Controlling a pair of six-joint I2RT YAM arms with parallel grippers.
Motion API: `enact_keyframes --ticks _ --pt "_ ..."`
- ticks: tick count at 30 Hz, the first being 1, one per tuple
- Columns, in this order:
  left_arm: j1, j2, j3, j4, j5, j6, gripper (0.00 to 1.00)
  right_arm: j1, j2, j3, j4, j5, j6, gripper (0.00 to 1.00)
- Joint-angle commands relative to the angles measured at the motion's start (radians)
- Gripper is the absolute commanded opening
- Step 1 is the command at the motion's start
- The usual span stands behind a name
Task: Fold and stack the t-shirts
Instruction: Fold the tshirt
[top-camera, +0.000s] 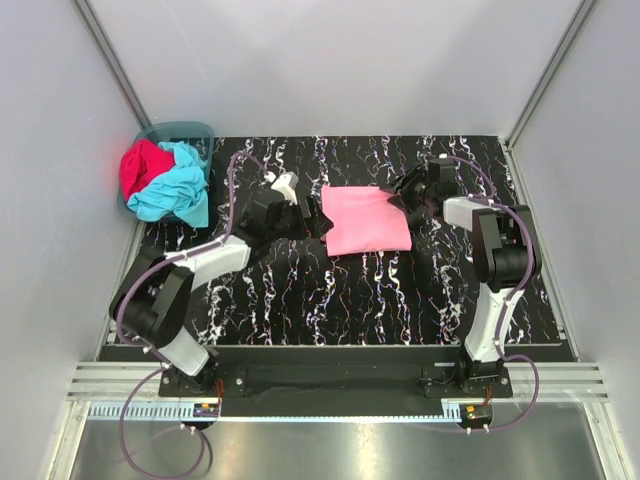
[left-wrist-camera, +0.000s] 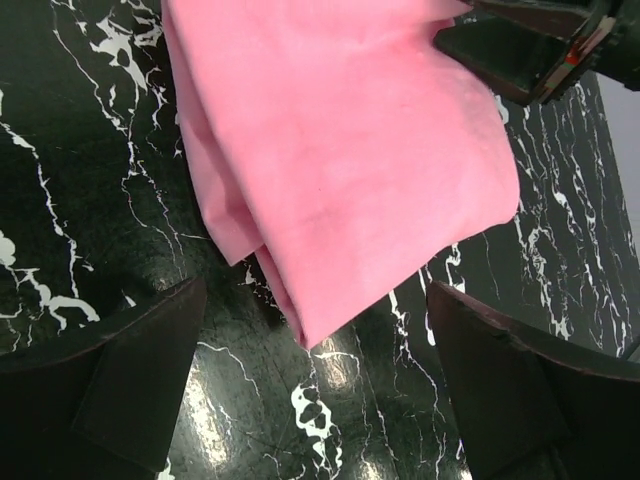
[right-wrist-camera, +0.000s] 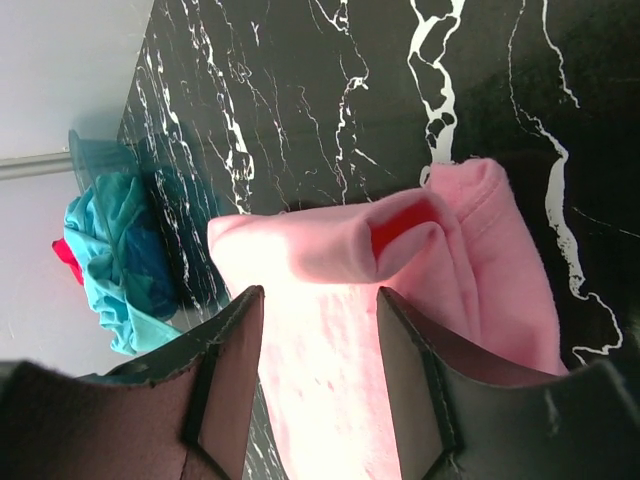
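The pink t-shirt (top-camera: 367, 220) lies folded in a compact rectangle at mid-bench (top-camera: 330, 300). The turquoise t-shirt (top-camera: 175, 190) and the red t-shirt (top-camera: 140, 165) are bunched together in the basket (top-camera: 175, 130) at the far left corner. I judge one fold done and two not yet started.

The left pincer (top-camera: 312, 218) sits just beside the pink shirt's left edge. Its fingers (left-wrist-camera: 140, 370) are spread wide on either side of the near corner and grip nothing. The right pincer (top-camera: 402, 198) is at the far right corner. Its fingers (right-wrist-camera: 225, 390) stand partly apart with pink cloth showing in the gap. I cannot tell whether they bear on it.

Hazards from here:
- If the right arm withdraws with cloth caught, the raised rolled edge will drag and the fold will open.
- If the left pincer closes on the corner, it may take only the upper layers and peel them off.
- The layered left edge is loose, so any sideways push will skew it.
- The folded shirt occupies the middle of the bench, so the next shirt could disturb it when spread.
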Motion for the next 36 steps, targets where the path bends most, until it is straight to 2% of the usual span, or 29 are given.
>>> enact_keyframes --ticks 1,10,19,25,28,31,36 --pt "-0.044 -0.082 -0.038 0.09 -0.035 -0.005 0.98 0.008 0.018 0.057 0.032 -0.011 -0.023 0.56" --pt "-0.145 -0.171 -0.149 0.094 -0.097 0.001 0.98 0.011 0.173 0.227 -0.021 -0.02 -0.025 0.55" --pt "-0.157 -0.209 -0.169 0.064 -0.129 0.027 0.98 0.02 0.248 0.252 -0.094 -0.006 -0.048 0.54" --pt "-0.147 -0.197 -0.172 0.065 -0.161 0.04 0.99 0.022 0.018 0.144 -0.068 0.024 -0.063 0.55" --pt "-0.121 -0.197 -0.187 0.1 -0.14 0.018 0.99 0.02 -0.165 0.17 -0.132 0.03 -0.098 0.56" --pt "-0.093 -0.201 -0.187 0.119 -0.112 -0.006 0.99 0.02 -0.276 0.228 -0.25 0.04 -0.15 0.57" --pt "-0.088 -0.237 -0.195 0.125 -0.101 -0.019 0.99 0.02 -0.387 0.237 -0.333 0.078 -0.174 0.58"
